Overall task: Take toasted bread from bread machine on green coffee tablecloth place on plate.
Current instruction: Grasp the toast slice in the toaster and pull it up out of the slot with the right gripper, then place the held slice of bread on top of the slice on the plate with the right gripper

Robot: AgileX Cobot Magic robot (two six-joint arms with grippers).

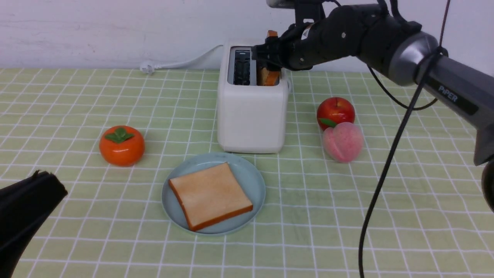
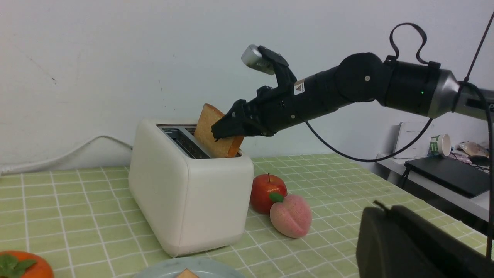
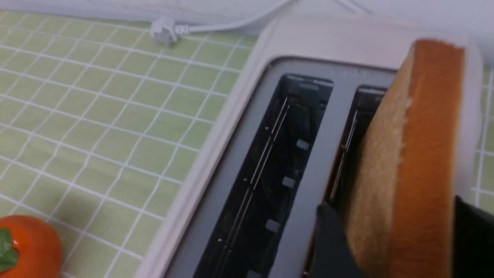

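The white bread machine (image 1: 251, 116) stands at the back of the green coffee tablecloth (image 1: 77, 96). One slice of toasted bread (image 1: 210, 195) lies flat on the pale blue plate (image 1: 254, 181) in front of it. A second slice (image 3: 409, 154) leans out of the right-hand slot, while the left-hand slot is empty. My right gripper (image 3: 401, 247) is closing on this slice, one finger (image 3: 332, 239) by its tan face and the other by the far side. The left gripper (image 1: 58, 185) hovers at the front left, shut and holding nothing.
An orange persimmon (image 1: 122, 145) sits left of the plate. A red apple (image 1: 335, 112) and a pink peach (image 1: 342, 141) lie right of the bread machine. The white cord's plug (image 1: 148, 68) lies at the back. A side desk with a laptop (image 2: 447, 173) stands beyond the table's right edge.
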